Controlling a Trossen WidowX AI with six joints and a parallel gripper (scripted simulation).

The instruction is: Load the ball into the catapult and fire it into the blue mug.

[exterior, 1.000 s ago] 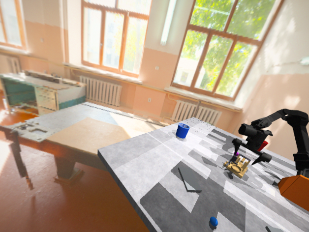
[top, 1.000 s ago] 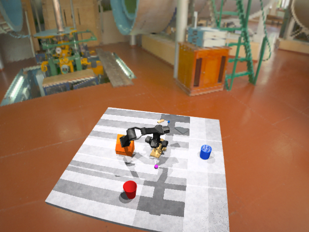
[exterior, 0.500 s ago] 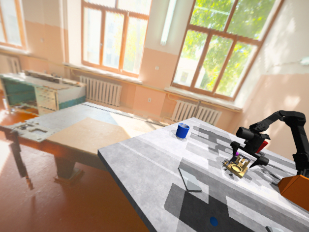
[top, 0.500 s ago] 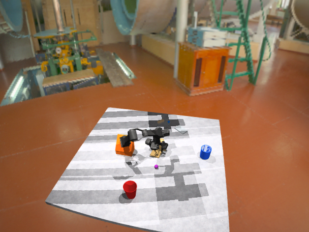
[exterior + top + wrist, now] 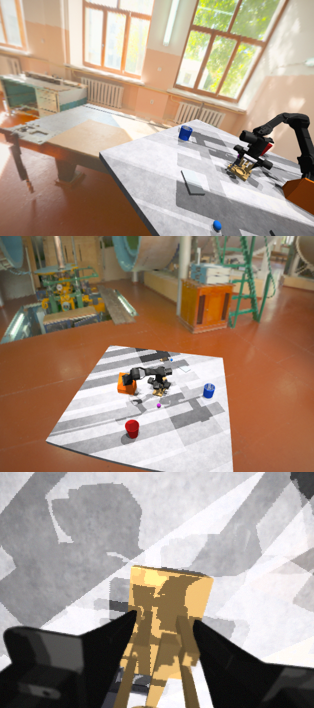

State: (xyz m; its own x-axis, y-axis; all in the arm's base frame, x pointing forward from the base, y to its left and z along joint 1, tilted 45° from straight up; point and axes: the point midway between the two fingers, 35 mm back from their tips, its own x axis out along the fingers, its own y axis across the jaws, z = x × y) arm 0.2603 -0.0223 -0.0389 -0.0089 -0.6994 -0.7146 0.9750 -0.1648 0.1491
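Note:
The tan wooden catapult [image 5: 157, 392] [image 5: 241, 174] [image 5: 197, 592] stands on the table under my gripper. My gripper [image 5: 160, 387] [image 5: 245, 162] [image 5: 165, 619] is partly open, one finger on each side of the catapult's upper frame; whether they touch it is not clear. A purple ball [image 5: 158, 405] lies on the table just beyond the catapult; in the exterior view it is mostly behind a finger. A blue ball [image 5: 171, 359] [image 5: 217, 225] lies on the table's other side. The blue mug [image 5: 208, 391] [image 5: 185, 133] stands upright near a table edge, away from the catapult.
A red cup [image 5: 132, 429] [image 5: 266, 149] stands beyond the purple ball. A flat pale plate [image 5: 184, 368] [image 5: 194, 185] lies between the catapult and a table edge. A small tan and dark piece [image 5: 164, 359] lies beside the blue ball. The orange block [image 5: 126, 388] [image 5: 300, 190] is at the arm's base.

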